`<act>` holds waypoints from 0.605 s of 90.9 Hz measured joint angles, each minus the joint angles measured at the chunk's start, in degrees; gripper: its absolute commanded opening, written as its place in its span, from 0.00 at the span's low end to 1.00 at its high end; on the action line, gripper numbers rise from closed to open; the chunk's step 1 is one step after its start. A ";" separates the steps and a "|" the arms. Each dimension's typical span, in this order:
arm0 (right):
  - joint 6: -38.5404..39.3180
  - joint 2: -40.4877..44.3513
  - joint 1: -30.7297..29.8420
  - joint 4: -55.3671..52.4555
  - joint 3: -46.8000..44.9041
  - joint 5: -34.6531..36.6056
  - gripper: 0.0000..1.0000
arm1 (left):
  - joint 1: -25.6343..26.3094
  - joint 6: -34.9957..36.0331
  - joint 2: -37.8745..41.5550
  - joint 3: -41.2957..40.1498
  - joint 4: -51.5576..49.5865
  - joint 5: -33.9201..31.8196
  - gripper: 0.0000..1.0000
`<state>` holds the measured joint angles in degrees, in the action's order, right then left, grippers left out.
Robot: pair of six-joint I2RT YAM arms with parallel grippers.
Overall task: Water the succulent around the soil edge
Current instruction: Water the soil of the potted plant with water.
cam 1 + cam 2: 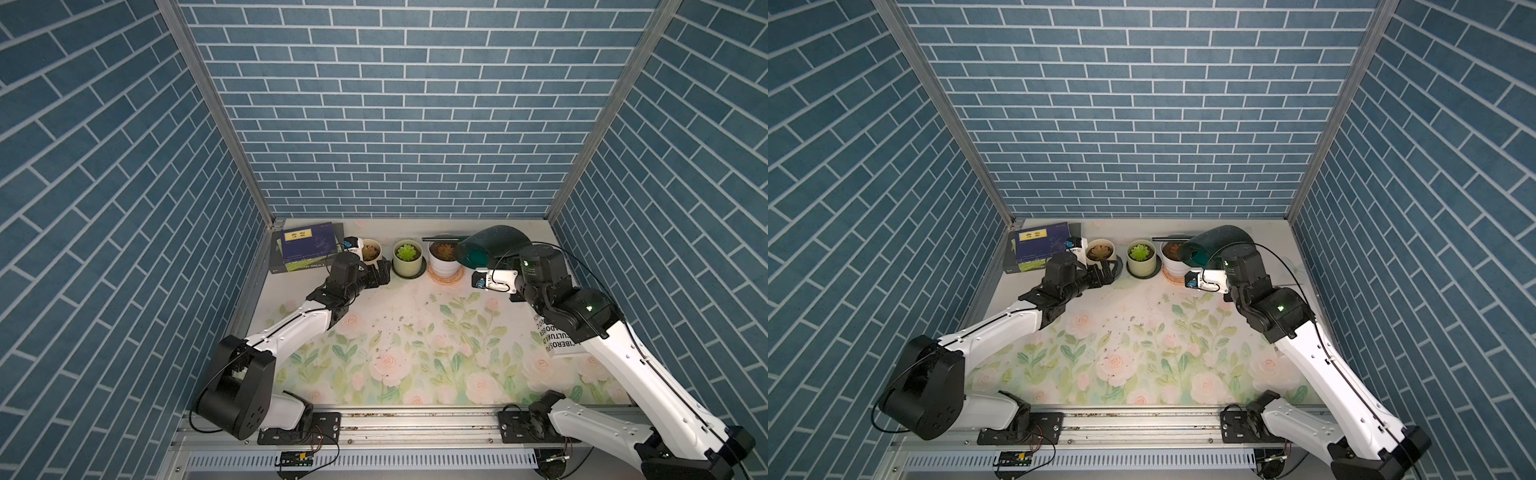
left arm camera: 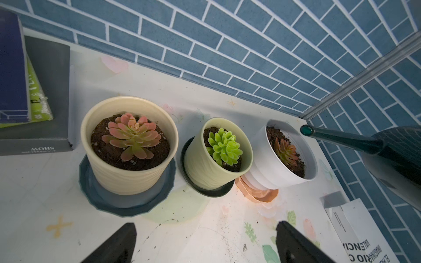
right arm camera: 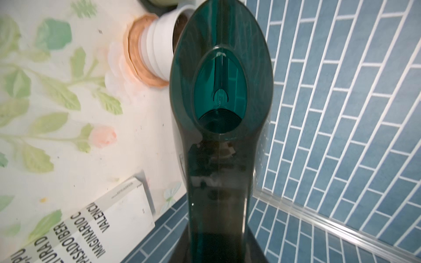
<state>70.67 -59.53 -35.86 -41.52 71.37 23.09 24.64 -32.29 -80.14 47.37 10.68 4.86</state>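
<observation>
In both top views the right gripper [image 1: 514,259] is clamped on the teal watering can [image 1: 494,245], which is held off the floral table [image 1: 415,332] and tipped, spout [image 1: 440,239] over the white pot [image 1: 444,266] at the back; the left gripper [image 1: 381,273] sits low by the cream pot [image 1: 371,249]. Left wrist view: the left fingers [image 2: 118,241] are spread wide with nothing between them, the reddish succulent [image 2: 286,152] sits in soil in the white pot on a peach saucer [image 2: 259,193], and the spout tip is just beside the rim. Right wrist view: the can fills the centre and hides the fingers, with the white pot beside it and a white book [image 3: 91,218] nearby.
</observation>
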 measured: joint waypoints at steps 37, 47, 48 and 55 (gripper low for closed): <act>-7.98 -10.32 -1.95 -7.76 10.54 1.33 0.00 | -0.42 -5.46 3.39 0.39 -5.75 -0.98 1.00; -13.49 -11.74 -2.01 -9.73 13.99 1.03 0.00 | -0.94 -5.68 4.00 0.35 -5.79 -1.22 1.00; -14.08 -11.72 -2.01 -10.01 14.19 0.92 0.00 | -1.03 -5.73 4.07 0.33 -5.77 -1.22 1.00; -18.43 -11.45 -2.01 -12.44 15.41 -0.35 0.00 | -1.57 -5.86 4.66 -0.13 -5.73 -1.42 1.00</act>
<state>52.25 -70.98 -37.87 -53.95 86.78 22.74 23.07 -38.15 -75.48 47.24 4.95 3.44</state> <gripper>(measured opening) 0.277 0.999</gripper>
